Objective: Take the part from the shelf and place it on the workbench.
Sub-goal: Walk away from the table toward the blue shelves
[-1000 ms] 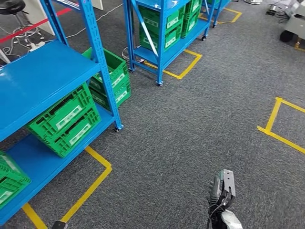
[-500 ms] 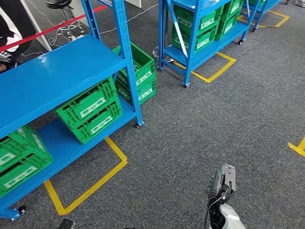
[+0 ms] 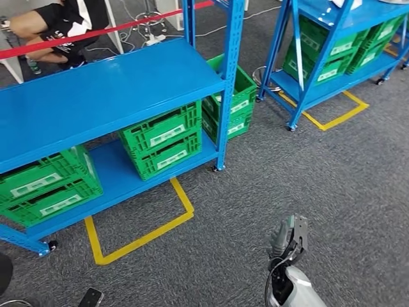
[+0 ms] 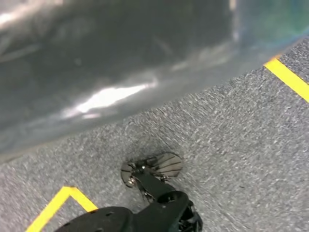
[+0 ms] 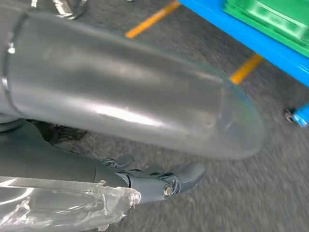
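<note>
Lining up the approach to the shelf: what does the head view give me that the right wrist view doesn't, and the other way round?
Head view alone: most of the near blue shelf with its bare middle deck, green crates on the lower deck, a second blue shelf farther right, and a seated person behind red tape.

Right wrist view alone: the right hand up close, fingers extended and holding nothing, beside a silver limb cover.

Both: grey carpet, yellow floor tape, a blue lower deck with a green crate, and the right hand.
</note>
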Robot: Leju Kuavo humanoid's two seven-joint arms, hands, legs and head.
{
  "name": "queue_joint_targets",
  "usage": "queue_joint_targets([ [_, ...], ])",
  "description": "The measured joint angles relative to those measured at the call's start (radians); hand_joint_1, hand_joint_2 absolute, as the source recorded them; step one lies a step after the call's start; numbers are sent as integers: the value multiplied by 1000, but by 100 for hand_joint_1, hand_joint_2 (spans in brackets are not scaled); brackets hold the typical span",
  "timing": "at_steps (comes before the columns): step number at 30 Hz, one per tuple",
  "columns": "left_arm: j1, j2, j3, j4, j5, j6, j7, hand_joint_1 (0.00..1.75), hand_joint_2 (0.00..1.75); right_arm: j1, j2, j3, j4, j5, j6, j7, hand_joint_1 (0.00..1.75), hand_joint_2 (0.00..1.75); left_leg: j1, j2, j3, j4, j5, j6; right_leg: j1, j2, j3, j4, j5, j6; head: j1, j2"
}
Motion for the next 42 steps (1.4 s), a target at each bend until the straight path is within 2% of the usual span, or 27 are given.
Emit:
queue_joint_targets([
  [1,1,0,-1,2,0,0,0,0,0,1,0,1,3,-2,0,-1,0,0,1,-16,3,0,-3,-1,-1,3,-27,28,2,2,1,0],
  [2,3,0,-2,3,2,1,0,0,0,1,0,1,5,-5,0,-3,0,0,3,-32,9,0,-7,-4,-3,5,-35,15,27,4,2,0],
  [3,5,1,-4,5,7,3,2,0,0,2,0,1,6,-9,1,-6,0,0,6,-49,16,1,-12,-8,-5,10,-24,-35,70,6,2,0],
  [4,7,1,-6,6,16,7,5,0,0,4,0,2,7,-13,2,-8,0,0,9,-64,23,1,-18,-14,-10,28,-2,-104,119,11,2,0],
  [5,7,2,-8,8,28,11,10,0,0,10,0,3,4,-16,-1,-7,0,0,12,-79,28,3,-23,-21,-16,54,20,-169,148,14,5,0],
  [7,11,4,-11,9,55,16,17,0,0,32,-2,11,-19,-20,-15,3,0,0,15,-105,25,6,-31,-35,-22,93,48,-237,160,4,10,0],
  [9,23,5,-13,9,75,16,18,0,0,60,-4,19,-57,-25,-29,9,0,0,18,-120,21,7,-35,-46,-20,83,58,-239,149,-20,11,0],
  [10,31,5,-13,9,83,16,19,0,0,75,-7,24,-77,-27,-33,9,0,0,17,-109,20,12,-37,-51,-19,72,61,-240,150,-28,11,0],
  [12,37,6,-13,9,95,15,21,0,0,105,-18,35,-118,-28,-37,9,0,0,12,-55,-9,66,-55,-57,-17,48,77,-244,144,-42,6,0],
  [14,39,5,-13,9,101,13,21,0,0,132,-32,48,-152,-32,-44,11,0,0,8,-2,-84,191,-99,-59,-8,19,92,-247,133,-54,2,0],
  [16,44,4,-13,9,106,10,21,0,0,150,-44,58,-176,-39,-50,12,0,0,7,11,-153,287,-123,-55,1,-9,106,-247,120,-61,2,0],
  [17,49,4,-12,9,107,9,20,0,0,155,-48,63,-186,-42,-52,12,0,0,4,13,-165,290,-109,-50,5,-20,115,-247,114,-62,2,0],
  [19,54,4,-12,8,107,6,19,0,0,158,-55,73,-203,-45,-52,12,0,0,-8,28,-137,197,-29,-31,11,-39,134,-248,100,-64,1,0],
  [20,55,4,-12,7,107,5,18,0,0,158,-58,78,-210,-45,-51,12,0,0,-18,49,-113,134,6,-19,15,-49,145,-247,92,-63,1,0],
  [22,51,4,-12,5,105,2,17,0,0,159,-63,87,-218,-46,-50,12,0,0,-33,86,-80,50,33,-6,23,-71,154,-247,76,-58,0,0],
  [23,51,3,-12,4,105,2,16,0,0,160,-66,90,-220,-47,-50,12,0,0,-36,90,-76,40,29,-5,26,-82,156,-247,69,-54,-1,0],
  [25,54,1,-12,3,104,1,16,0,0,161,-69,95,-227,-48,-49,12,0,0,-32,70,-70,32,37,-5,28,-93,163,-250,56,-43,-2,0],
  [27,56,-1,-10,1,104,0,16,0,0,158,-73,101,-233,-46,-47,10,0,0,-23,48,-63,25,39,0,25,-53,154,-210,25,-30,0,0],
  [29,51,-2,-10,-1,104,-1,16,0,0,159,-78,107,-235,-44,-45,9,0,0,-16,23,-60,23,38,6,18,-4,93,-92,-33,-19,4,0],
  [31,49,-3,-10,-1,101,-1,16,0,0,163,-80,113,-234,-43,-42,9,0,0,-13,-6,-59,24,36,7,11,5,22,21,-63,-11,5,0],
  [32,50,-3,-10,-1,100,-1,16,0,0,163,-81,115,-234,-42,-41,9,0,0,-11,-21,-58,24,35,6,8,5,5,32,-50,-7,5,0],
  [33,51,-4,-9,-1,98,-1,16,0,0,163,-82,118,-234,-41,-39,9,0,0,-8,-36,-55,24,34,3,4,8,8,3,-16,-4,4,0],
  [34,52,-4,-9,-1,97,-1,16,0,0,163,-83,120,-234,-41,-38,9,0,0,-5,-52,-53,24,32,-1,-1,17,27,-56,28,0,5,0],
  [36,51,-4,-8,-1,97,-1,16,0,0,161,-85,124,-233,-40,-36,9,0,0,-3,-80,-52,29,29,-14,-15,67,74,-181,94,5,6,0],
  [38,52,-3,-6,-1,97,0,15,0,0,160,-85,129,-231,-40,-34,9,0,0,-4,-101,-57,30,32,-28,-20,96,94,-227,110,-4,4,0],
  [40,56,-3,-2,-1,97,0,14,0,0,159,-85,134,-231,-39,-32,9,0,0,-1,-115,-61,25,37,-41,-17,75,98,-229,114,-22,2,0],
  [42,57,-3,1,-1,96,1,13,0,0,154,-86,136,-230,-37,-31,8,0,0,-2,-78,-74,49,20,-52,-17,52,102,-235,119,-37,-3,0],
])
